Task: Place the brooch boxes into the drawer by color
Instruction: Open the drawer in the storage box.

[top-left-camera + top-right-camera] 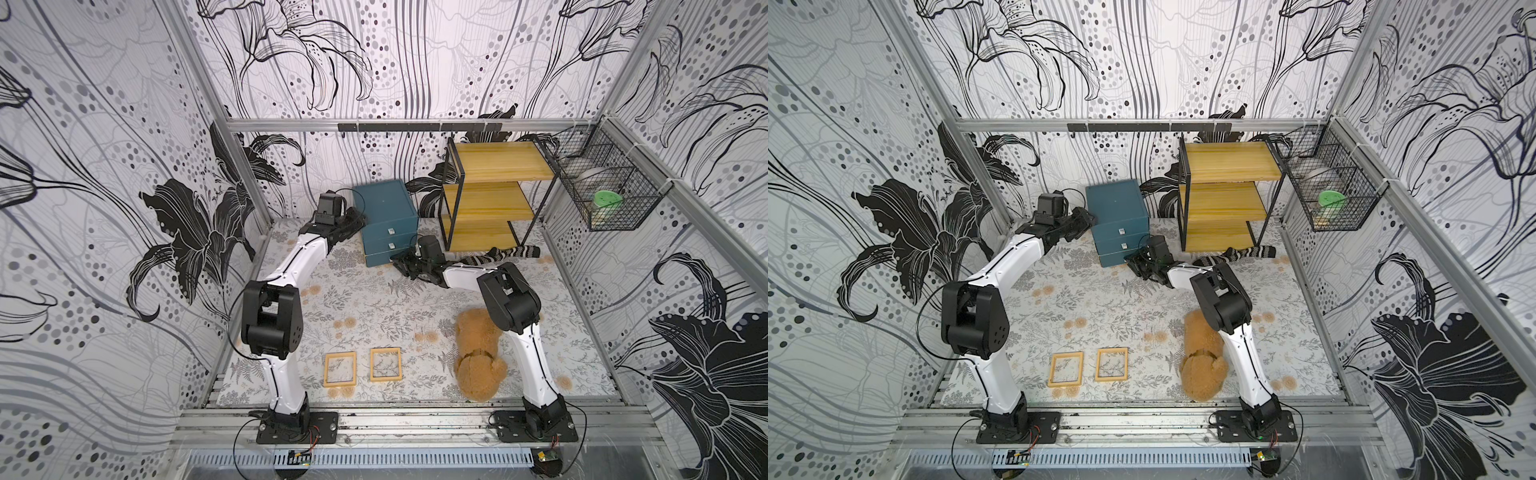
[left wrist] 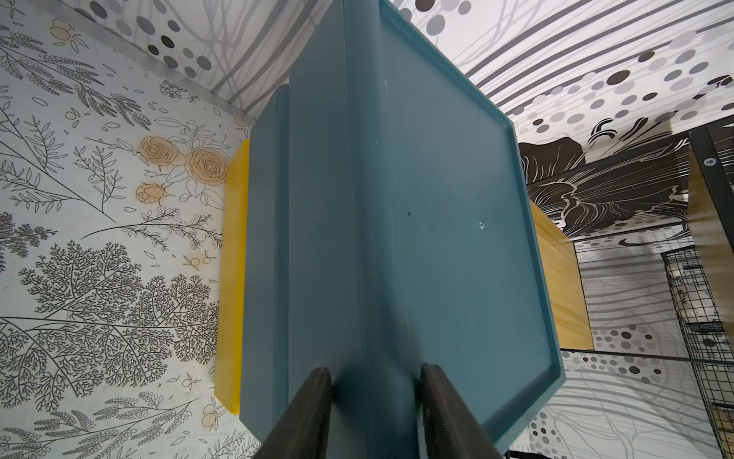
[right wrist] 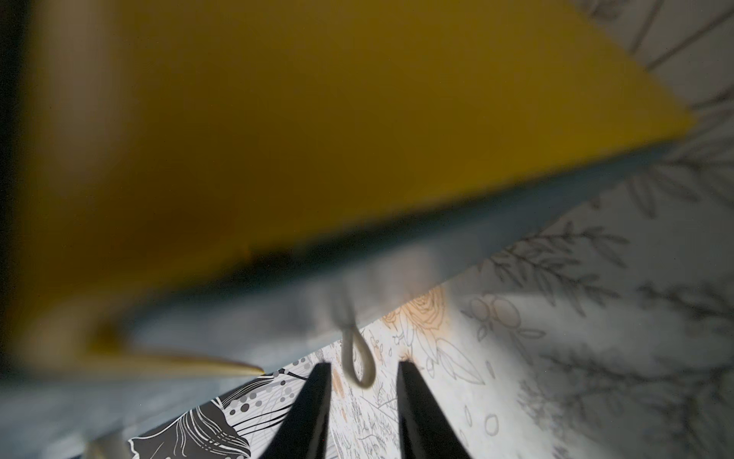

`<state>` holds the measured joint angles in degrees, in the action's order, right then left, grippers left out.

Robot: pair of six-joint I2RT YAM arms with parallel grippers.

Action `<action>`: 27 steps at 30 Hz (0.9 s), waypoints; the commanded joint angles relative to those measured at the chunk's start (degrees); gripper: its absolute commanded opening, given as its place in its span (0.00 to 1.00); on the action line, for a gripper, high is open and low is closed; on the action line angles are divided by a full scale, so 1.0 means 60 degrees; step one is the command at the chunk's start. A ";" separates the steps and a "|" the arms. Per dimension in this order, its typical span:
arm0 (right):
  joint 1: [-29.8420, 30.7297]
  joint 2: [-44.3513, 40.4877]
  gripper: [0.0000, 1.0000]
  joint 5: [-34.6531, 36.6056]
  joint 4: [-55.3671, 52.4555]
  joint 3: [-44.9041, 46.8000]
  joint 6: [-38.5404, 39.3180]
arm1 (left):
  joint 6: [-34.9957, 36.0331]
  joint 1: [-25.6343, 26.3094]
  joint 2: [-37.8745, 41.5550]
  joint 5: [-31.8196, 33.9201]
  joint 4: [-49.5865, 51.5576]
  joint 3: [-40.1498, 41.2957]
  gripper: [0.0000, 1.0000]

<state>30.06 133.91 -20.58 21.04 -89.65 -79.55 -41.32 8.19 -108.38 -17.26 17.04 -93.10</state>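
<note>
Two yellow-tan brooch boxes [image 1: 340,369] [image 1: 386,364] lie flat at 6 o'clock on the tabletop [image 1: 374,299]; they look light, stiff and thin, likely best pinched across opposite frame rails. At 12 o'clock the right gripper [image 3: 362,367] holds its fingers apart around the silver pull [image 3: 357,357] of the ajar bottom drawer [image 1: 380,259], while the left gripper [image 2: 376,367] straddles the top edge of the teal chest [image 1: 384,208], fingers apart, grip uncertain.

The left arm [image 1: 291,257] stretches far forward; the left gripper [image 1: 358,219] is held level, its fingers [image 2: 317,401] apart. The right arm [image 1: 461,276] bends inward and low; the right gripper [image 1: 400,266] has parted fingers [image 3: 313,405].
</note>
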 commanded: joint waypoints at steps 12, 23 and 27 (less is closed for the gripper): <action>0.0000 0.0404 0.08 0.0205 0.0217 -0.0557 -0.0404 | 0.0050 -0.0033 -0.0216 -0.0192 0.0121 -0.0143 0.41; 0.0067 -0.0055 0.00 0.0426 -0.0036 -0.0088 -0.0365 | 0.0035 -0.0032 -0.0277 -0.0171 0.0105 -0.0215 0.41; 0.0116 -0.0360 0.00 0.0469 -0.0061 0.0263 -0.0293 | 0.0031 -0.0040 -0.0293 -0.0171 0.0116 -0.0230 0.41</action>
<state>30.17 134.47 -18.81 21.93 -90.08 -81.84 -41.32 8.12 -108.44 -17.63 17.08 -93.17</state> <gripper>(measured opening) 0.064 0.412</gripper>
